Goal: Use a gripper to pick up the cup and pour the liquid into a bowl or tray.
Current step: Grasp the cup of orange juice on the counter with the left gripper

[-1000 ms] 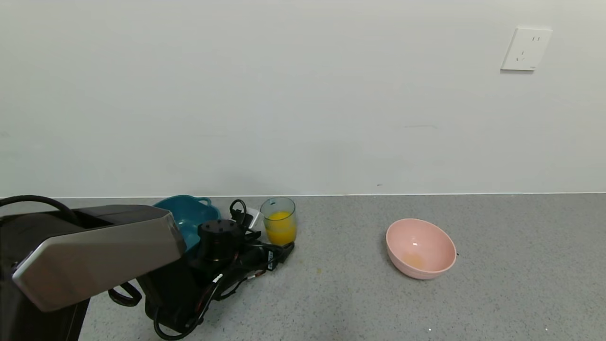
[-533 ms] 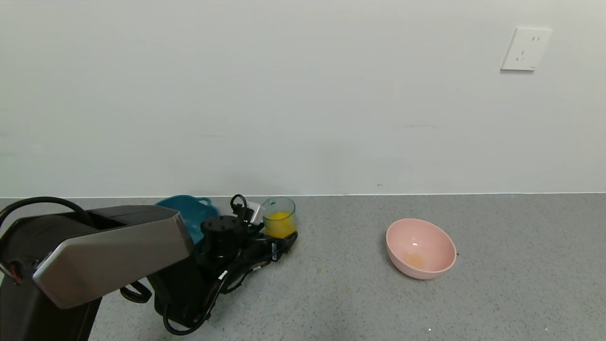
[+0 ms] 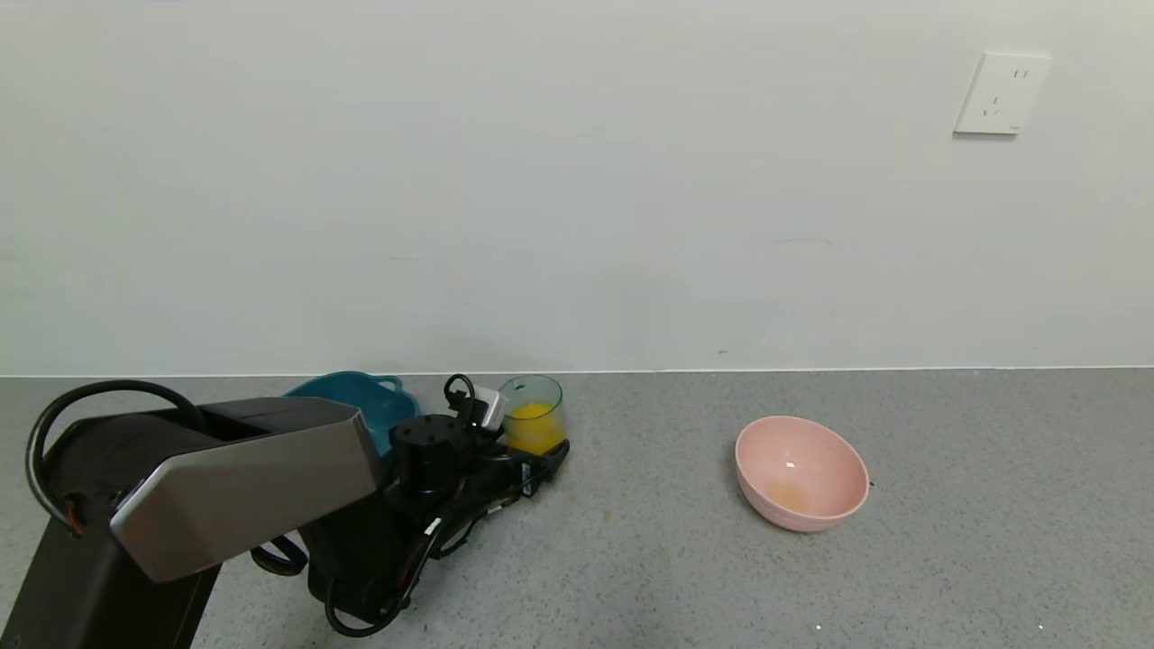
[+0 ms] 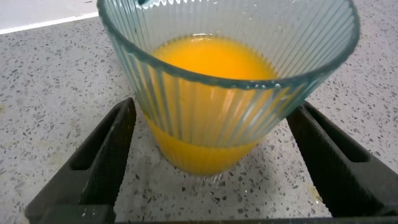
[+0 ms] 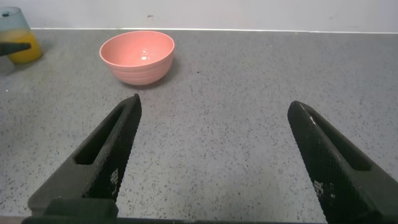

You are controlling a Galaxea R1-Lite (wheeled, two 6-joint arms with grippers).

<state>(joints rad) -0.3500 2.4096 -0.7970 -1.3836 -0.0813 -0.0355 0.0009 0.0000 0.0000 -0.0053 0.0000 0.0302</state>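
The black left gripper [image 4: 214, 158], on its grey-and-black arm, sits low over the grey speckled countertop [image 3: 947, 541] with its two fingers [image 4: 102, 155] spread wide, one on either side of the small ribbed, transparent pale blue-green cup [image 4: 227, 81]. In the left wrist view a gap shows between each finger and the cup wall, so the jaws bracket the cup without pinching it. The cup [image 3: 531, 417] stands upright on the counter, roughly half full of opaque bright orange-yellow liquid [image 4: 214, 62]. In the head view the left gripper [image 3: 541, 455] reaches the cup from the near side, its black cylindrical wrist and looping black cables trailing back toward the robot.

Just behind the arm, toward the wall, a dark teal plastic tub with handles [image 3: 361, 401] is partly hidden. Well apart from the cup, to the robot's right, a round pale pink plastic bowl [image 3: 816, 446] rests on the counter with a faint orange smear [image 3: 787, 494] at its bottom. A white wall socket [image 3: 1001, 93] sits high on the pale wall.

The black right gripper [image 5: 217, 162] hovers well above bare counter, fingers spread and holding nothing, with the pink bowl [image 5: 137, 56] ahead of it.
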